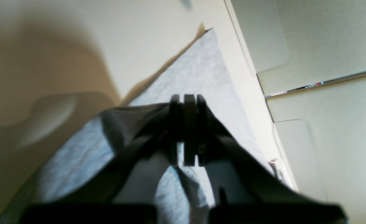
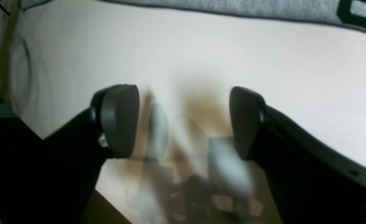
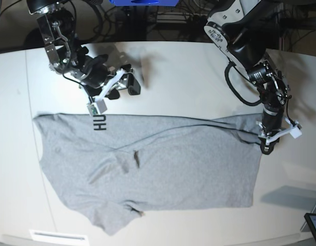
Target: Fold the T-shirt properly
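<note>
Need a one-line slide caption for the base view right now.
Left gripper shut on the grey T-shirt at its edge; right gripper hangs open above the white table, holding nothing.

The T-shirt (image 3: 163, 169) is heather grey and lies spread across the white bench (image 3: 189, 77), mostly flat, with creases near its middle. Black block letters (image 3: 100, 122) show at its upper edge, toward the left of the base view. Its right-hand corner is lifted slightly, pinched in the left tool (image 3: 265, 146).
</note>
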Motion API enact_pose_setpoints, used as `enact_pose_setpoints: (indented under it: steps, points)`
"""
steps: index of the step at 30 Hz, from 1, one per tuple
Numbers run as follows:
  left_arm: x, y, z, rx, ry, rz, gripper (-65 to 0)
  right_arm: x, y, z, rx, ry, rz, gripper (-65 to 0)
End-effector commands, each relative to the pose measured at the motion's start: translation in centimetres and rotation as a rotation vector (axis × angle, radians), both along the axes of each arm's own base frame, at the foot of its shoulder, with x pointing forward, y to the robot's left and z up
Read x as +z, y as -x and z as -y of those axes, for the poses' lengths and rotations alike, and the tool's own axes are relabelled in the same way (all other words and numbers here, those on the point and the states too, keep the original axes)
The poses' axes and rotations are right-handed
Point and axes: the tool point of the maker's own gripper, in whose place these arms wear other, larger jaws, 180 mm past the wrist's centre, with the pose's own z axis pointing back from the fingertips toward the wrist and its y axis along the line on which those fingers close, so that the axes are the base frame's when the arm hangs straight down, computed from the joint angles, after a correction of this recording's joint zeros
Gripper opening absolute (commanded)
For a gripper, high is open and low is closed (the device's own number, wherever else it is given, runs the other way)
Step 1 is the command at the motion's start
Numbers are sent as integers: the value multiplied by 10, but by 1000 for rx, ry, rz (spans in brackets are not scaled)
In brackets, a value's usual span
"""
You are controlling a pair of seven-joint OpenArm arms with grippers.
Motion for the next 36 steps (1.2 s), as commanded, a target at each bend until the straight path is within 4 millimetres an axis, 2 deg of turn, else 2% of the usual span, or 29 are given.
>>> enact_pose_setpoints:
  steps: [1, 10, 15, 22, 27, 36]
  points:
    - [27, -11, -12, 30, -30, 82, -650, -35, 33, 15, 26, 111, -168, -210]
    - [4, -19, -17, 112, 25, 83, -650, -36, 35, 15, 28, 112, -175, -209]
    - [6, -40, -2, 82, -13, 96, -650, -37, 36, 20, 32, 125, -176, -209]
    - [17, -49, -7, 116, -23, 138, -650, -39, 40, 22, 33, 131, -183, -209]
    - [27, -50, -18, 169, -38, 171, -650, -40, 42, 22, 34, 131, -188, -209]
    - [17, -42, -26, 230, -42, 134, -650, -40, 42, 22, 34, 131, -188, -209]
